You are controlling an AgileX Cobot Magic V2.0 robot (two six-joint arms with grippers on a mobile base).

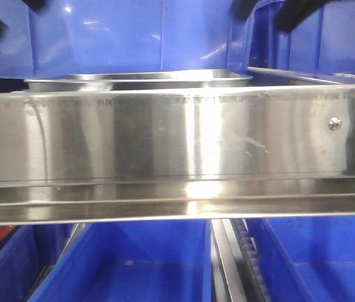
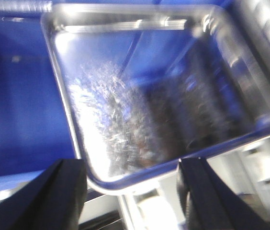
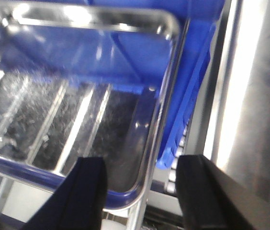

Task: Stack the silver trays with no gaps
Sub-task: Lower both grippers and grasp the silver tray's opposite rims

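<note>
A silver tray point(image 1: 140, 78) shows just behind the long steel rail, and a second flat steel rim point(image 1: 309, 75) lies to its right. In the left wrist view a scratched silver tray point(image 2: 154, 96) fills the picture. My left gripper point(image 2: 132, 191) is open, its black fingers point(image 2: 65, 191) standing either side of the tray's near rim. The right wrist view has a silver tray point(image 3: 68, 96) at the left. There my right gripper point(image 3: 144, 191) is open too, straddling the tray's near right corner. Neither gripper clamps anything. I cannot tell whether both wrists see the same tray.
A wide steel rail point(image 1: 177, 145) with a round screw point(image 1: 335, 123) crosses the front view and hides most of the trays. Deep blue bins stand behind point(image 1: 102, 38) and below point(image 1: 133, 264). Another steel rail point(image 3: 259, 96) runs close on my right gripper's right side.
</note>
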